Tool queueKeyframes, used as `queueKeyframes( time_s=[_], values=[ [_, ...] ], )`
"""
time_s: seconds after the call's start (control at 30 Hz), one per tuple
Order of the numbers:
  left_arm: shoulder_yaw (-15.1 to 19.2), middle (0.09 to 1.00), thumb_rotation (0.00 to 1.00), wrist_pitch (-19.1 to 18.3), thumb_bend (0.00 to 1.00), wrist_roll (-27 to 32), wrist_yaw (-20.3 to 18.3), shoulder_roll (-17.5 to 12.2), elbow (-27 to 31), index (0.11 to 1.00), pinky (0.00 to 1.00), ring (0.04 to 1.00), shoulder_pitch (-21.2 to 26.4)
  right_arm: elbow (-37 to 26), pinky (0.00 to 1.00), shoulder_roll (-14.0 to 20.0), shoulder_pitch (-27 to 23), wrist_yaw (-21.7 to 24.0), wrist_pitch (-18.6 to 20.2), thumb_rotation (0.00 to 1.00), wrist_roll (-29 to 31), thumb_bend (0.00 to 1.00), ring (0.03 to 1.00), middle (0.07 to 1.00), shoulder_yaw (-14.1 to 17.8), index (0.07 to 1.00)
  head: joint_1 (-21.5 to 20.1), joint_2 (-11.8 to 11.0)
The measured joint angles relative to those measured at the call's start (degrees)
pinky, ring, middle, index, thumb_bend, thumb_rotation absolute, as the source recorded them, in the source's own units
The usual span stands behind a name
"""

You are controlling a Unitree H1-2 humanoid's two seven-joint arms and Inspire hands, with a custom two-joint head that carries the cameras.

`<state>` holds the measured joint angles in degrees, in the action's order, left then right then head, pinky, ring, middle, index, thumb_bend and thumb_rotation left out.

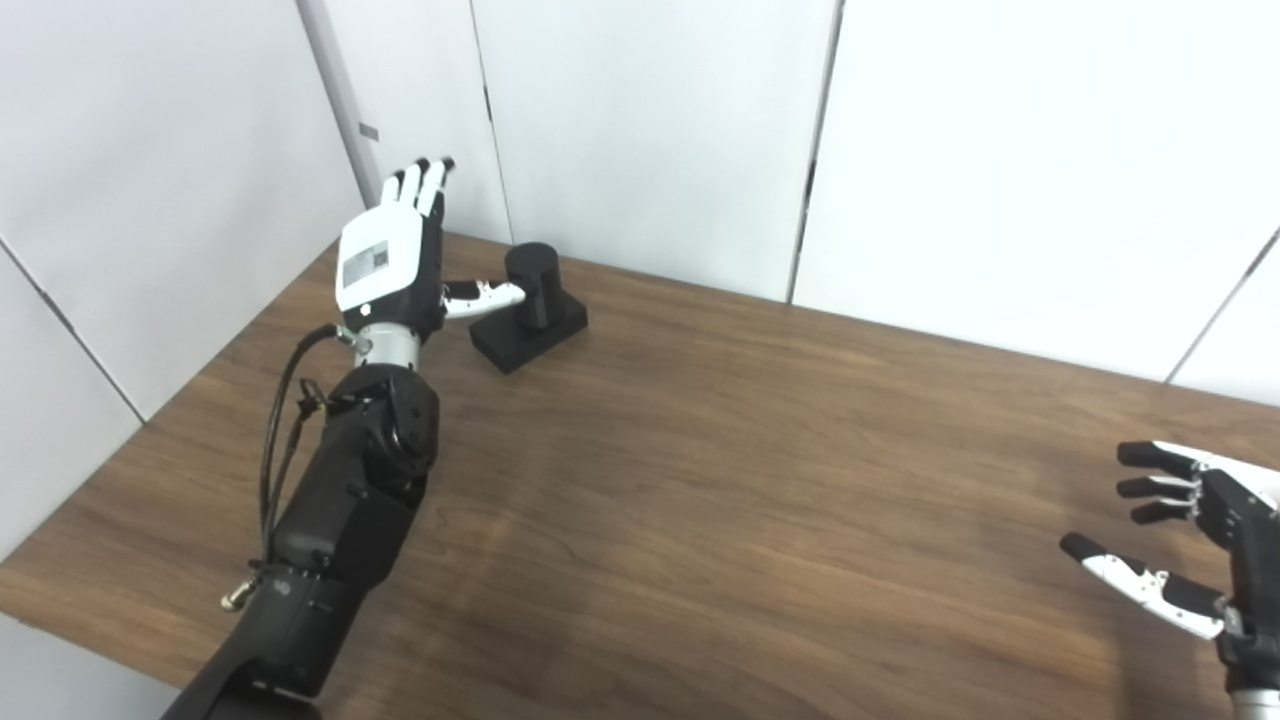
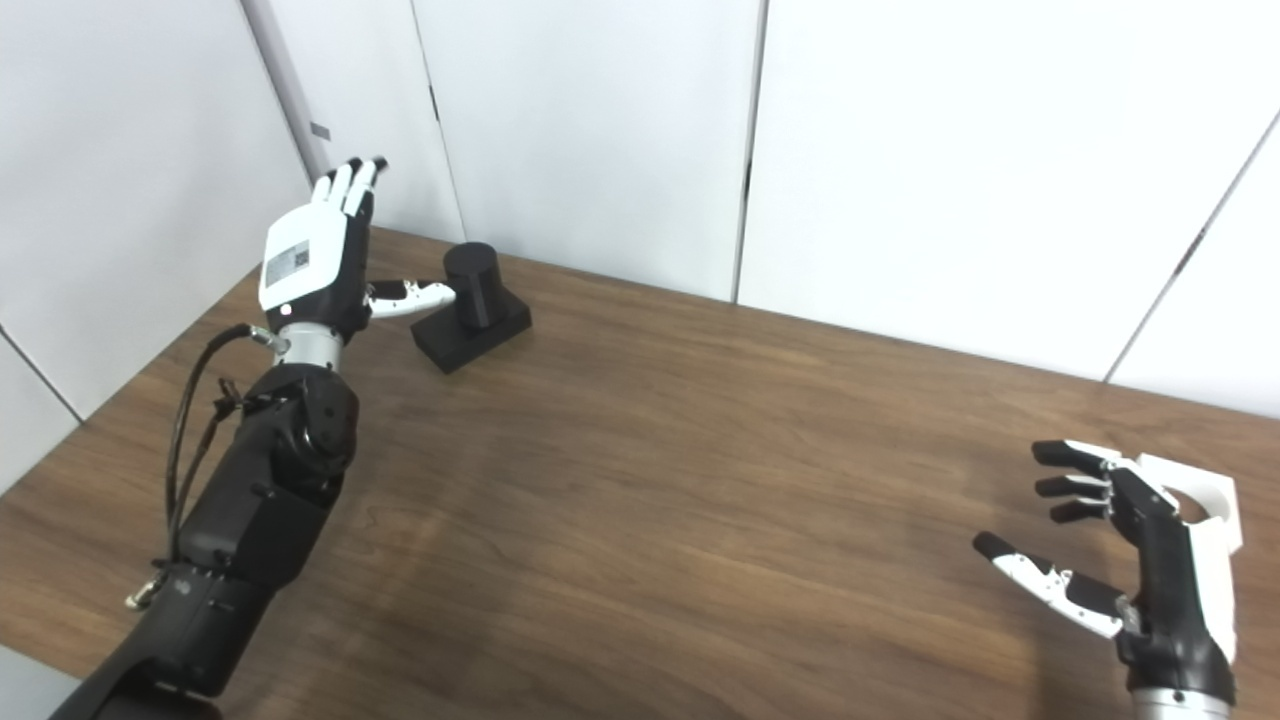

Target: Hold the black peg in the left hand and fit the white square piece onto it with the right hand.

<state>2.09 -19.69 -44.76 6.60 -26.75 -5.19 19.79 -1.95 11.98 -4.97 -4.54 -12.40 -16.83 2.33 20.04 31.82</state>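
The black peg [image 1: 531,284], a short cylinder on a square black base, stands at the table's far left. My left hand [image 1: 393,252] is open just left of it, fingers stretched upward and the thumb tip reaching the cylinder's side; I cannot tell if it touches. The white square piece [image 2: 1208,497] lies near the table's right edge, mostly hidden behind my right hand [image 2: 1128,560]. That hand is open, its fingers spread and pointing left, and it holds nothing.
The wooden table [image 1: 700,480] stretches between the two hands. White wall panels [image 1: 650,120] stand close behind its far edge and along its left side. A black cable [image 1: 280,400] loops off the left forearm.
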Motion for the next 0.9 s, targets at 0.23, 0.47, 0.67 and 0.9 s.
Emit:
queueKeyframes(
  time_s=[0.23, 0.47, 0.67, 0.9],
  values=[
    [-2.75, 1.0, 0.66, -3.34, 1.0, -0.06, -7.45, -3.89, -0.15, 0.854, 0.87, 1.0, 0.8, -0.1, 0.51, -0.1, 0.01, -0.01, 0.43, 0.0, -0.05, 0.61, 0.603, 0.692, 0.01, 0.661, -0.35, 0.26],
    [-4.52, 0.999, 0.7, -4.99, 1.0, 0.02, -10.19, -4.81, -1.59, 0.828, 0.87, 1.0, 2.04, -0.34, 0.51, -0.29, 0.01, 0.0, 0.76, 0.0, -0.13, 0.6, 0.611, 0.698, 0.02, 0.665, -0.35, 0.26],
    [-9.2, 1.0, 0.73, -6.14, 1.0, -2.57, -11.83, -6.63, -7.43, 0.846, 0.85, 1.0, 4.01, -0.32, 0.5, -0.26, 0.09, -0.03, 0.76, 0.0, -0.38, 0.6, 0.599, 0.692, 0.07, 0.666, -0.97, 0.62],
    [-12.47, 1.0, 0.68, -6.34, 1.0, -4.72, -12.3, -7.89, -12.45, 0.845, 0.93, 1.0, 5.9, -0.1, 0.5, -0.08, 0.1, -0.05, 0.64, 0.0, -0.29, 0.61, 0.594, 0.687, 0.15, 0.655, -1.05, 0.97]
  ],
)
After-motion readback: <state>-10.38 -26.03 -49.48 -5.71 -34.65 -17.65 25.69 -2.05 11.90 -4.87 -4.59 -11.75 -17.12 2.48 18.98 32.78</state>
